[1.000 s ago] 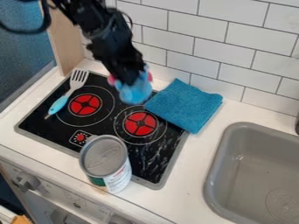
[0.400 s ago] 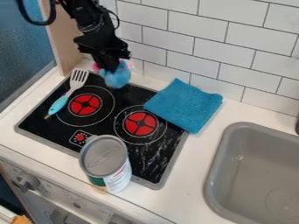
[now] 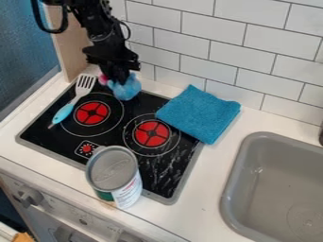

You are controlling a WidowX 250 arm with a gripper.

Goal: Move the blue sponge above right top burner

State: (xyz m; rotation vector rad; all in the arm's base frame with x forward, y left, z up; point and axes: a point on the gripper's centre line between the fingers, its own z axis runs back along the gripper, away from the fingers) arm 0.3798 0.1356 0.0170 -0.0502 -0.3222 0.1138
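- At the back edge of the hob (image 3: 154,176), toward the tiled wall (image 3: 246,56): one blue sponge (image 3: 126,90), borne by the end effector (image 3: 118,81); whether it touches the hob cannot be told.
- End effector: closed on the sponge, blue bulk showing at the viewer's right of the fingers, a pink part (image 3: 103,79) at the left.
- Arm (image 3: 101,23): black, entering at the top edge, upper left; slants down and rightward to a wrist held high, end effector pointing down.
- Destination: the hob's back edge, taken as the spot meant; the sponge sits nearer the far side of the left burner (image 3: 92,112), at its place, about to be let go.
- Recommended handling: keep the grip firm; lower gently in place and open only once it rests. A soft piece may sag or cling, so part slowly and rise straight.
- Hazards, as judged: cloth (image 3: 199,113), lapping the hob's right back corner, could be dragged; spatula (image 3: 65,112), at the hob's left edge, could be nudged by a leftward drift.
- Can (image 3: 114,171): upright, hob's front edge, away from the route.
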